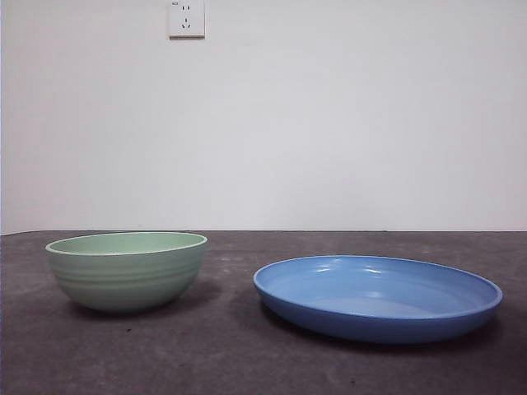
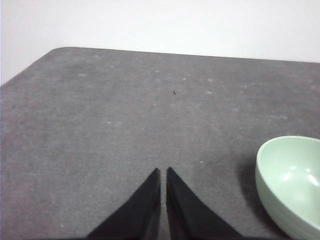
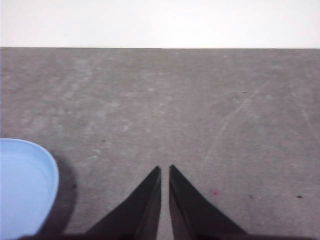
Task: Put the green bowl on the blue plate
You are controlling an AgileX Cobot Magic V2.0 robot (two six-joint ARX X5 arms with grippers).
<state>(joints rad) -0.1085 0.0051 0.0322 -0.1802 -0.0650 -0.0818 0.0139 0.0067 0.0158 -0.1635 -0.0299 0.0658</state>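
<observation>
The green bowl [image 1: 126, 269] stands upright on the dark table at the left of the front view, with nothing in it. To its right, a gap apart, lies the blue plate [image 1: 377, 295], wide, shallow and bare. In the left wrist view my left gripper [image 2: 163, 172] is shut with nothing held, above the table and well apart from the green bowl [image 2: 291, 184] at the picture's edge. My right gripper [image 3: 165, 170] is shut and holds nothing, with a slice of the blue plate [image 3: 22, 187] off to one side. Neither arm shows in the front view.
The grey table [image 1: 247, 354] runs back to a white wall with a socket [image 1: 186, 18]. The table's rounded corner [image 2: 55, 52] shows in the left wrist view, and its far edge [image 3: 160, 48] in the right wrist view.
</observation>
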